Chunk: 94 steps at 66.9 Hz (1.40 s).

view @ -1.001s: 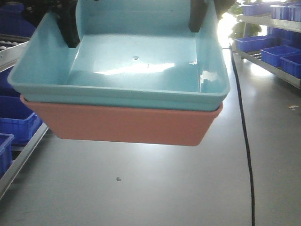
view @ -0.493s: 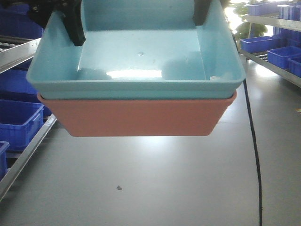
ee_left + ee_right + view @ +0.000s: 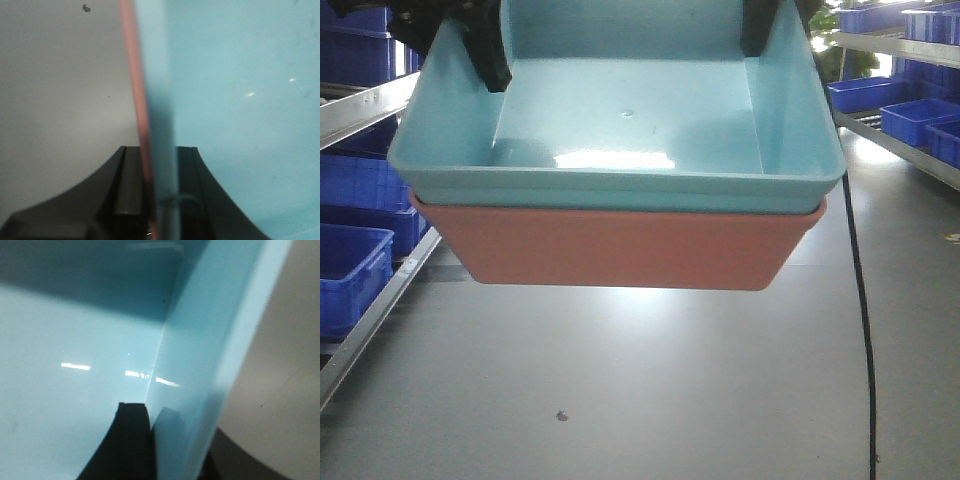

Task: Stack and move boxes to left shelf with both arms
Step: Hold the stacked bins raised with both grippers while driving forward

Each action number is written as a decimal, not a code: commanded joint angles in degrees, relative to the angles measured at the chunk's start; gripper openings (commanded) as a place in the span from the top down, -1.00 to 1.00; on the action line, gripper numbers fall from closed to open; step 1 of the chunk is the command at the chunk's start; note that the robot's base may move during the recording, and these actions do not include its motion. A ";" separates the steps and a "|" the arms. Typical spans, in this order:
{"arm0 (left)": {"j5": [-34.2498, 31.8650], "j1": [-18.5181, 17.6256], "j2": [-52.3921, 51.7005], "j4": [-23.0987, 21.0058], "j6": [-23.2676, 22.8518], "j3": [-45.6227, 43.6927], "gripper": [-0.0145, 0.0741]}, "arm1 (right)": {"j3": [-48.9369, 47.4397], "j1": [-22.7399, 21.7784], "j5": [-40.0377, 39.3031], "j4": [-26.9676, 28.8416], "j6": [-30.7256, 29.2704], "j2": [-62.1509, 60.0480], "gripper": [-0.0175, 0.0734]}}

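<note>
The boxes are stacked: a light blue box (image 3: 620, 150) sits nested inside a salmon-pink box (image 3: 620, 250), and both hang level above the grey floor. My left gripper (image 3: 485, 55) is shut on their left wall, my right gripper (image 3: 760, 25) on their right wall. In the left wrist view, the left gripper (image 3: 157, 200) has black fingers (image 3: 127, 190) on both sides of the pink rim (image 3: 141, 125) and the blue wall (image 3: 160, 100). The right gripper (image 3: 175, 450) pinches the blue wall (image 3: 200, 365), with one finger (image 3: 132, 440) inside the box. The left shelf (image 3: 365, 105) shows its steel rail at the left edge.
Dark blue crates (image 3: 350, 270) fill the lower levels of the left rack. A second rack with blue crates (image 3: 910, 110) runs along the right. A black cable (image 3: 863, 300) trails down the floor on the right. A small dark spot (image 3: 561, 415) marks the floor.
The stacked boxes now sit a little further right in view. The left rack and floor spot have shifted in view.
</note>
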 commanded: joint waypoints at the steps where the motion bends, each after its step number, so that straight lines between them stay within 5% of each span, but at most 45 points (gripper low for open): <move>1: -8.91 -1.78 -3.83 -7.72 1.23 -3.17 0.68 | -0.91 -0.71 -6.59 6.01 -1.23 -3.69 0.50; 94: -11.64 -1.88 -2.51 -9.21 1.23 -3.17 0.68 | -0.86 -0.23 -11.45 6.27 -3.91 -3.69 0.50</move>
